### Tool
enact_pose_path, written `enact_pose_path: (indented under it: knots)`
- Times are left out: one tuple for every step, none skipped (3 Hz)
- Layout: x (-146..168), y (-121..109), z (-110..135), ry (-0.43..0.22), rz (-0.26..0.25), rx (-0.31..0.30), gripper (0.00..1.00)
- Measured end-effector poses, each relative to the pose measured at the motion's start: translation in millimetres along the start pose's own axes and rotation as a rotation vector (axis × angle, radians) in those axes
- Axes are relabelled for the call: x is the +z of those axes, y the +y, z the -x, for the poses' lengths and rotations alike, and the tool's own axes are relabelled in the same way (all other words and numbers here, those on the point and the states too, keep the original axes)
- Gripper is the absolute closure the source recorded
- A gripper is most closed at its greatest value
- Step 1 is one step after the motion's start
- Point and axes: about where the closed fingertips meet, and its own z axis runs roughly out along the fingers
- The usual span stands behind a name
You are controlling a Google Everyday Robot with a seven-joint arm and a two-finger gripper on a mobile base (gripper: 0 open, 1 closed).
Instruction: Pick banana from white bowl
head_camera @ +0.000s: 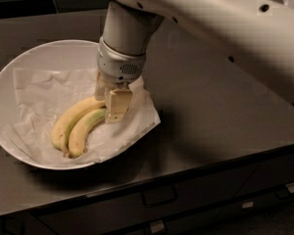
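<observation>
Banana (86, 130) lay in the white bowl (44, 55), not lifted yet, its green neck right under the lowered gripper (112, 107), with a plumper banana (71, 119) touching alongside. Whether the gripper had clamped on could not be told. Securing the hold and lifting out looked left to do.

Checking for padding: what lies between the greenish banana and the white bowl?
Crumpled white paper, in the camera view. The claw is at the banana's stem end.

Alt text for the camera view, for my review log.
The gripper sits low in the white bowl, over the stem ends of the green-necked banana and a plumper yellow banana, side by side on crumpled paper. The bowl rests on a dark countertop.
</observation>
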Motion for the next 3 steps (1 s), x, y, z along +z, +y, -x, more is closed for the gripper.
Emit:
enact_pose_path:
  knots:
    - [1.4, -2.6, 3.6, 0.006, 0.000, -0.012, 0.46]
    - [22.1, 3.5, 15.6, 0.006, 0.023, -0.040, 0.47]
    - [29.7, 4.0, 14.2, 0.005, 0.030, -0.044, 0.47]
